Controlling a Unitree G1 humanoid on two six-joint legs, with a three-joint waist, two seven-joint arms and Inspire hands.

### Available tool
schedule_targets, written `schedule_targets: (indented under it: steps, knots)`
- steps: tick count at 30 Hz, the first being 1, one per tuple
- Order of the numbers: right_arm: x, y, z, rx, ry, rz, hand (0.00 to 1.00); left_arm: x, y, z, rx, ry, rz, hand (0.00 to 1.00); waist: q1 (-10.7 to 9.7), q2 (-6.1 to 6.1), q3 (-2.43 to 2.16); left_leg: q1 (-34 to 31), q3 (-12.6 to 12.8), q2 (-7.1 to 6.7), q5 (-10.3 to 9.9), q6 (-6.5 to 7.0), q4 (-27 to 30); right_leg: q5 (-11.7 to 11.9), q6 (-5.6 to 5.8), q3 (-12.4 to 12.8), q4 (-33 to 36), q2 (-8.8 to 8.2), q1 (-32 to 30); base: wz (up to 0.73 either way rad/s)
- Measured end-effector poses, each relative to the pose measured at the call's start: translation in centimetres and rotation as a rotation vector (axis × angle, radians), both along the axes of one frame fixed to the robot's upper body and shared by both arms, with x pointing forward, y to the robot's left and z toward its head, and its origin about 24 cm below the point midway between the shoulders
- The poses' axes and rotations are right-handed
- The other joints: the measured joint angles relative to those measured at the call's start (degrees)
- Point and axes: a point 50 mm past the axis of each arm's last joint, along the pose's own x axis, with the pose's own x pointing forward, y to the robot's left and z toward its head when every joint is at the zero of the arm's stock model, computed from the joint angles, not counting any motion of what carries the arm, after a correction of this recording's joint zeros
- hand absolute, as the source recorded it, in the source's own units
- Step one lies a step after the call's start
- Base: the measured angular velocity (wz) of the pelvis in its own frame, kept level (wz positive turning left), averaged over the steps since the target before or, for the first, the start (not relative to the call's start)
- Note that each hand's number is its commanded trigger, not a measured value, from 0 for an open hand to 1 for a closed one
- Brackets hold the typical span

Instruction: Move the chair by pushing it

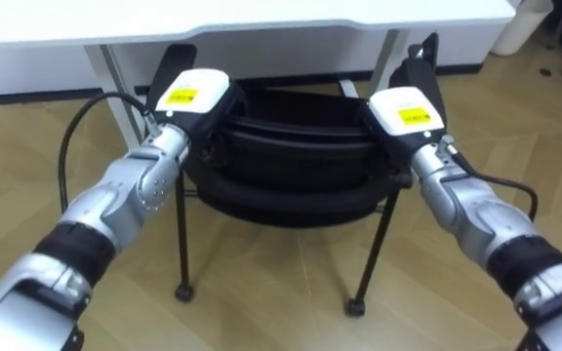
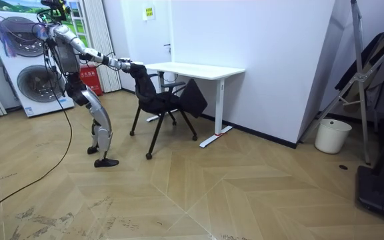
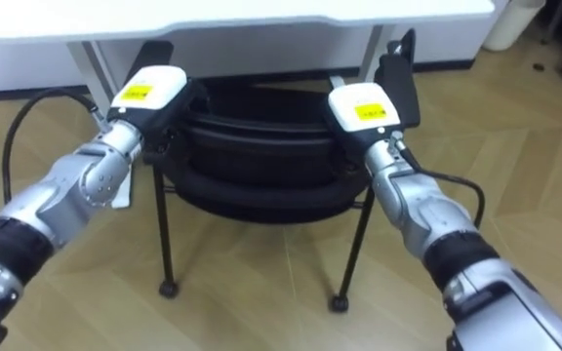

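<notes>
A black chair (image 1: 291,171) on thin metal legs stands in front of me, its seat partly under a white desk (image 1: 261,19). My left hand (image 1: 195,96) grips the left end of the chair's backrest, its dark fingers closed and pointing forward. At the right end of the backrest my right hand (image 1: 405,109) holds on the same way, fingers closed. In the room view I stand on the wooden floor, with both arms stretched out to the chair (image 2: 159,100) at the desk (image 2: 192,69).
The desk's white legs (image 1: 115,83) flank the chair. A dark bundle (image 2: 193,99) hangs by the far side of the chair. Behind me are a washing machine (image 2: 35,80) and a red extinguisher (image 2: 92,81). A white bin (image 2: 330,135) stands by the far wall.
</notes>
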Motion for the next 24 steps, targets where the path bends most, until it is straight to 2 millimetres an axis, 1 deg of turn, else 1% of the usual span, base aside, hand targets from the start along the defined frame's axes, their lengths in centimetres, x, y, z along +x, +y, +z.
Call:
schedule_targets:
  steps: [4,6,7,8,10,11,15,16,17,18,19,20,21,22,23,24]
  knots:
    - [0.1,0.1,0.2,0.004,-0.006,0.002,1.00,0.0,0.1,0.0,0.005,-0.019,0.004,1.00,-0.11,-0.04,0.01,-0.08,0.08,0.36,0.01,0.02,0.88,-0.41,0.07,-0.19,0.02,0.26,0.25,0.03]
    - [0.1,0.2,0.0,0.007,0.004,0.003,1.00,0.0,0.1,-0.2,0.005,-0.014,0.009,1.00,-0.46,0.00,0.01,-0.01,0.02,0.54,0.02,0.02,1.68,-1.09,0.08,-0.83,0.33,0.15,1.03,0.15]
    - [0.0,0.3,-0.1,0.010,0.008,0.004,1.00,-0.1,0.2,-0.2,0.005,-0.014,0.012,1.00,-0.69,-0.02,0.02,-0.19,0.03,0.93,0.02,0.03,2.34,-1.52,-0.10,-1.29,0.43,0.30,1.46,0.22]
    - [0.0,0.5,-0.2,0.012,0.012,0.006,1.00,-0.1,0.3,-0.3,0.008,-0.014,0.014,1.00,-1.45,-0.04,0.03,-0.24,-0.08,1.16,0.02,0.03,2.91,-1.89,-0.18,-2.06,0.40,0.36,2.23,0.26]
    - [-0.1,0.6,-0.5,0.011,0.024,0.006,1.00,-0.3,0.4,-0.6,0.007,-0.005,0.017,1.00,-2.41,0.10,-0.01,-0.16,-0.08,1.33,0.04,0.06,3.36,-2.52,-0.08,-3.56,0.35,0.13,3.63,0.37]
    - [-0.2,0.6,-0.6,0.011,0.030,0.006,1.00,-0.3,0.4,-0.8,0.011,0.000,0.018,1.00,-3.03,0.13,-0.02,-0.01,-0.06,1.42,0.30,0.46,3.67,-2.75,-0.09,-4.07,0.20,0.07,4.28,0.30]
    - [-0.3,0.7,-0.7,0.012,0.027,0.008,1.00,-0.4,0.4,-0.9,0.007,-0.002,0.019,1.00,-3.38,0.36,-0.13,-0.72,0.08,1.41,1.04,1.03,4.17,-2.90,-0.14,-4.78,-0.38,0.07,4.95,0.14]
    - [-0.3,0.7,-0.7,0.011,0.029,0.008,1.00,-0.4,0.6,-1.0,0.011,0.002,0.025,1.00,-3.46,0.41,-0.10,-2.17,0.13,1.35,1.89,2.06,5.82,-2.71,-0.22,-4.92,-0.92,-0.33,5.48,0.21]
    - [-0.4,0.5,-0.8,0.009,0.031,0.006,1.00,-0.5,0.4,-1.1,0.006,0.001,0.022,1.00,-3.82,0.32,-0.05,-4.27,0.32,-0.64,1.74,2.42,5.34,-2.89,-0.32,-4.63,-1.06,-0.84,5.64,0.20]
    - [-0.4,0.4,-0.7,0.006,0.030,0.005,1.00,-0.5,0.1,-1.1,0.001,0.000,0.018,1.00,-4.10,0.37,-0.07,-5.57,0.76,-2.13,1.94,2.76,3.65,-3.07,-0.26,-4.59,-0.97,-1.19,5.64,0.00]
    - [-0.4,-0.1,-0.7,-0.002,0.032,-0.003,1.00,-0.5,-0.4,-1.3,-0.010,0.004,0.012,1.00,-3.69,0.61,-0.11,-7.74,1.57,-4.53,5.23,5.79,-0.20,-3.48,0.36,-3.85,-0.34,-1.59,5.58,-0.50]
    - [-0.7,-0.3,-1.1,-0.002,0.044,-0.007,1.00,-0.8,-0.6,-1.7,-0.014,0.017,0.012,1.00,-2.28,0.85,-0.45,-7.90,1.48,-5.78,9.79,7.80,-1.93,-4.21,1.45,-2.21,0.43,-1.67,5.48,-0.62]
    - [-0.9,-0.3,-1.4,0.000,0.049,-0.008,1.00,-0.9,-0.6,-1.9,-0.010,0.022,0.009,1.00,-1.88,0.69,-0.88,-7.50,1.84,-6.06,9.71,7.84,-2.37,-4.23,1.96,-1.56,0.27,-1.65,5.51,-0.30]
    - [-1.0,-0.4,-1.3,0.000,0.044,-0.004,1.00,-0.9,-0.7,-1.8,-0.008,0.022,0.009,1.00,-2.44,0.53,-1.07,-6.97,1.72,-6.84,9.86,8.10,-3.62,-3.73,3.01,-0.99,-0.75,-1.04,5.62,0.14]
    - [-1.0,-0.3,-1.2,0.000,0.036,-0.004,1.00,-0.8,-0.6,-1.7,-0.008,0.017,0.011,1.00,-2.58,0.56,-1.11,-6.75,1.92,-7.23,10.19,8.42,-4.62,-3.23,3.18,-0.07,-1.62,-0.62,5.31,0.17]
    - [-1.0,-0.3,-1.1,-0.001,0.032,-0.004,1.00,-0.8,-0.6,-1.7,-0.008,0.016,0.011,1.00,-2.47,0.66,-1.19,-6.75,2.05,-7.20,10.20,8.44,-4.88,-2.88,3.18,0.04,-2.20,-0.44,5.24,-0.12]
